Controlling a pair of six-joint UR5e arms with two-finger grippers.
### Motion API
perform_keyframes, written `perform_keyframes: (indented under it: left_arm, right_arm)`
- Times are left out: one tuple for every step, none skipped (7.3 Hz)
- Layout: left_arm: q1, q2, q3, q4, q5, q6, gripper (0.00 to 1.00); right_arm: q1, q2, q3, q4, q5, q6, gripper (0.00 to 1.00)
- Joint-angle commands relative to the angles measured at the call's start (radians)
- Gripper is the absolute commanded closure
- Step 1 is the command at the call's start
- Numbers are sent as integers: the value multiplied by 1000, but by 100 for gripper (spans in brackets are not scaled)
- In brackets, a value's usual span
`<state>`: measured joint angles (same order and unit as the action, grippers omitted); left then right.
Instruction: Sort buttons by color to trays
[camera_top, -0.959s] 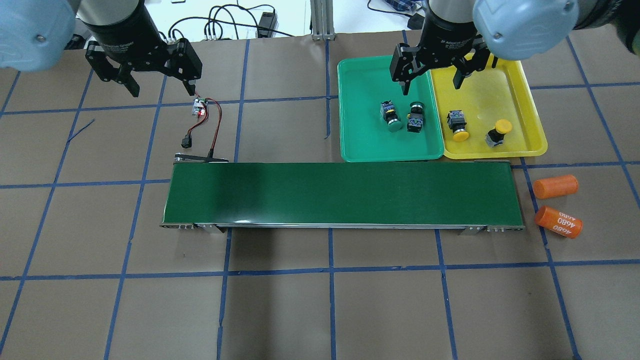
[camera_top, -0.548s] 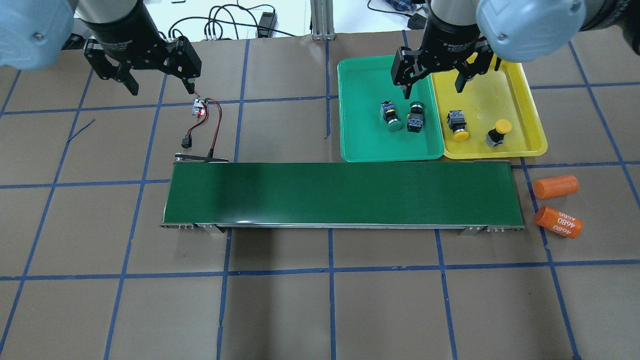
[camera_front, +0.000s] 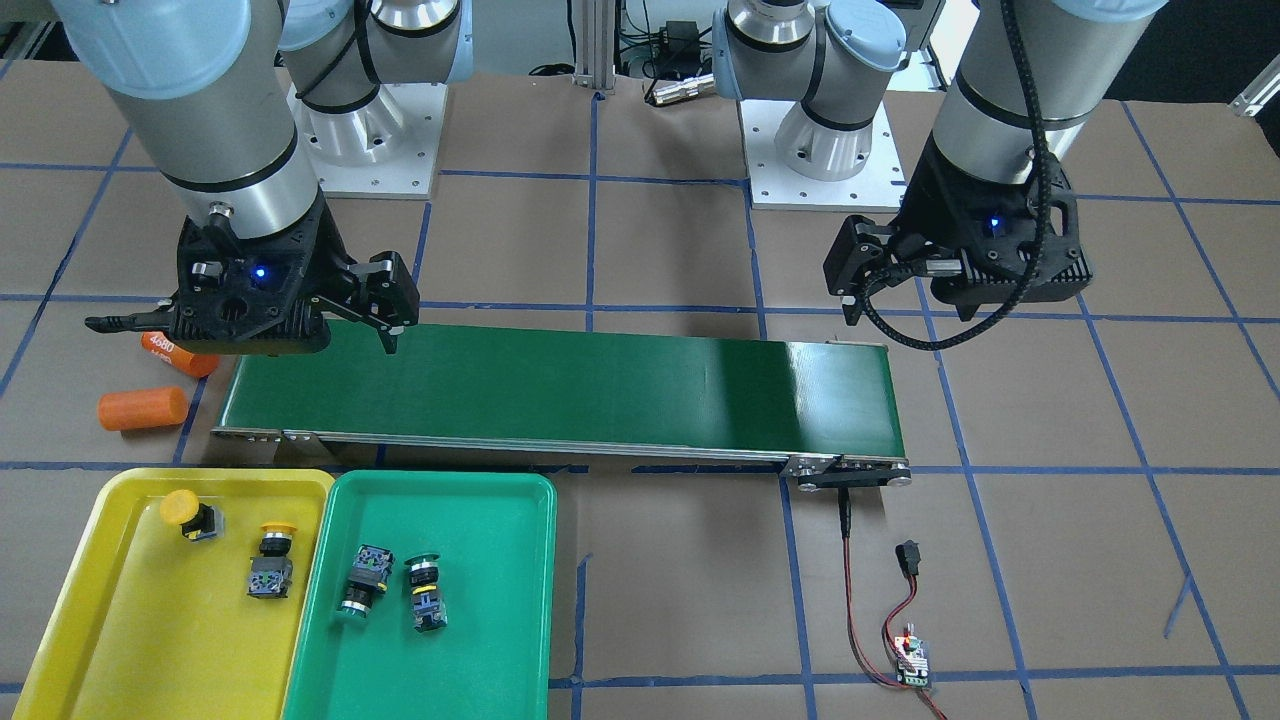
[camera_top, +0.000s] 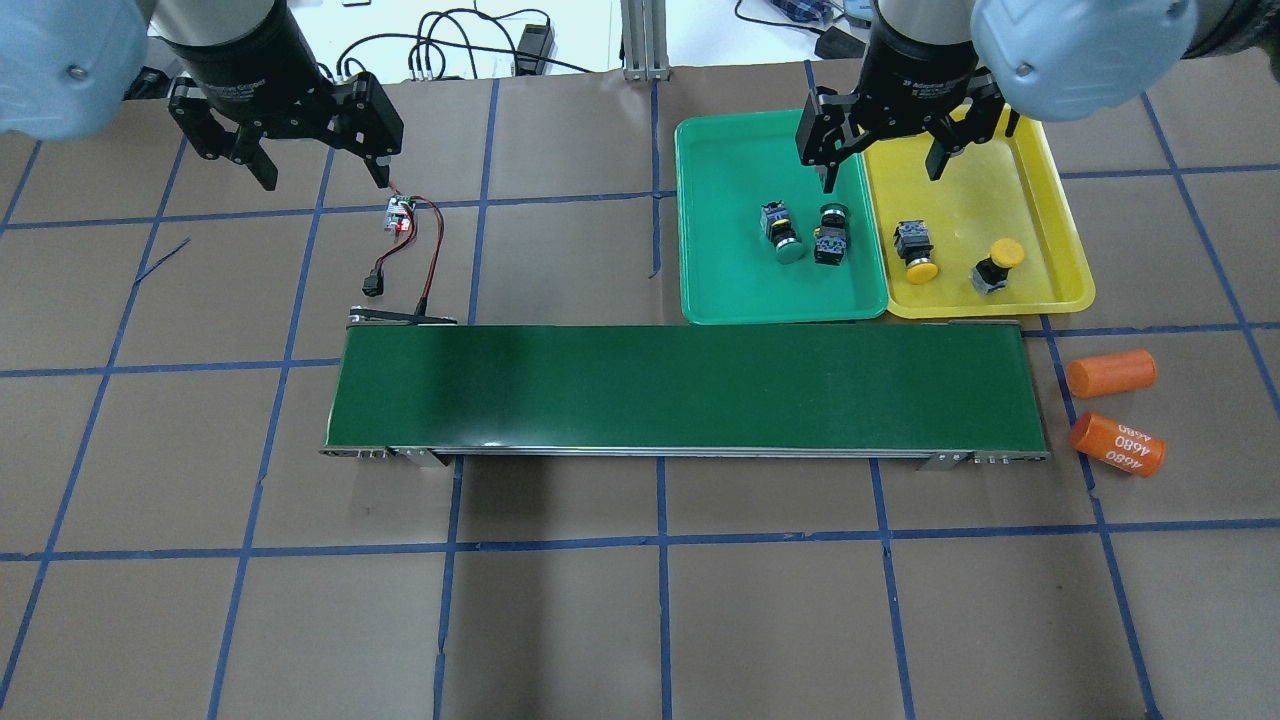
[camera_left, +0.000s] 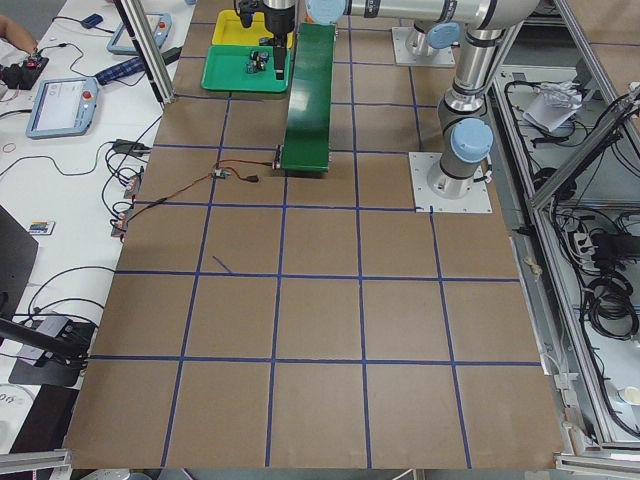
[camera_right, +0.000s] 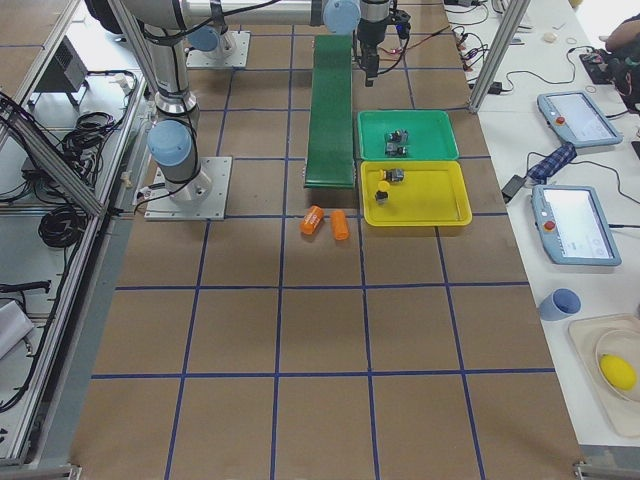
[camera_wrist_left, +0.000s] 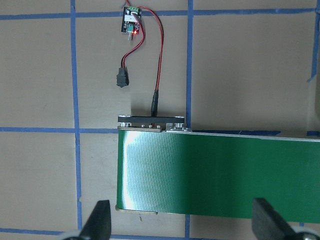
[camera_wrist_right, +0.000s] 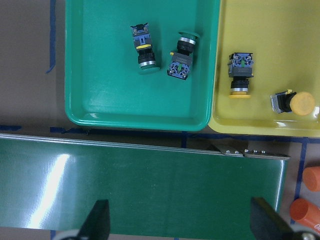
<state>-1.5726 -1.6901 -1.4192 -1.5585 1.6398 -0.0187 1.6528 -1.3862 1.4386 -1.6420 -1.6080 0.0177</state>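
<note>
Two green buttons (camera_top: 782, 232) lie side by side in the green tray (camera_top: 730, 270). Two yellow buttons (camera_top: 915, 248) sit a little apart in the yellow tray (camera_top: 1050, 200) touching it. Both trays rest on the tabletop (camera_top: 560, 620) against the belt (camera_top: 680, 385). The right pincer (camera_top: 881, 178) hangs released and empty, high over the belt's tray end. The left pincer (camera_top: 325, 182), also spread wide and empty, hovers near the opposite end.
</note>
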Motion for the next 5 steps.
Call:
perform_keyframes:
  left_arm:
    - [-3,1,0,0,-2,-1,0]
    - [-3,4,0,0,-11,-9,0]
    - [-4,9,-1,0,-15,-10,0]
    - [-4,9,-7,0,-15,-12,0]
    - [-4,9,-3,-2,-15,-13,0]
  right_arm:
    - [-8,-1,26,-1,0,-5,0]
    - [-14,-4,31,-1,-1,-7,0]
    - [-13,-5,33,-1,0,-7,0]
    - [-13,-5,34,-1,-1,-7,0]
    - [-13,-5,36,-1,-1,-7,0]
